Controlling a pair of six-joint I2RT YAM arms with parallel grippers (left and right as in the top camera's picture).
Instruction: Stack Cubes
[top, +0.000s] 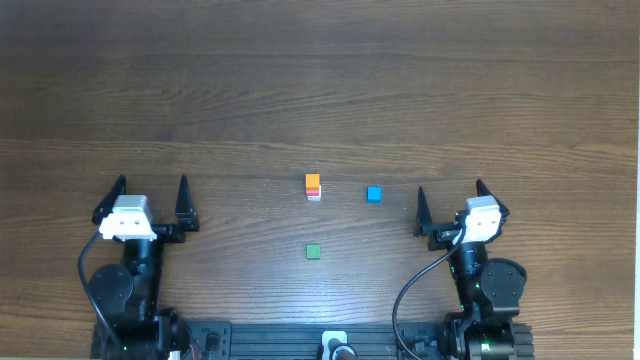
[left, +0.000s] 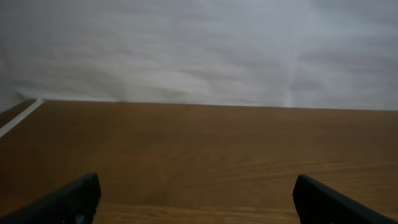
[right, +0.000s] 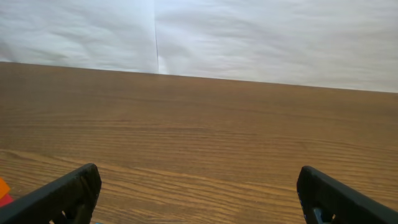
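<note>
Wood table (top: 320, 90) underlies left gripper (top: 152, 184) and right gripper (top: 450, 189) (both spread wide).

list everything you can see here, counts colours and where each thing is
cube stack: 1, orange over red over white, middle of the table
blue cube: 1, blue, right of the stack, apart from it
green cube: 1, green, between the stack and the arm bases, alone
table: 1, brown wood, under everything
backdrop: 1, white, beyond the table's far edge
left end effector: 1, black, open and empty, left side
right end effector: 1, black, open and empty, right of the blue cube
</note>
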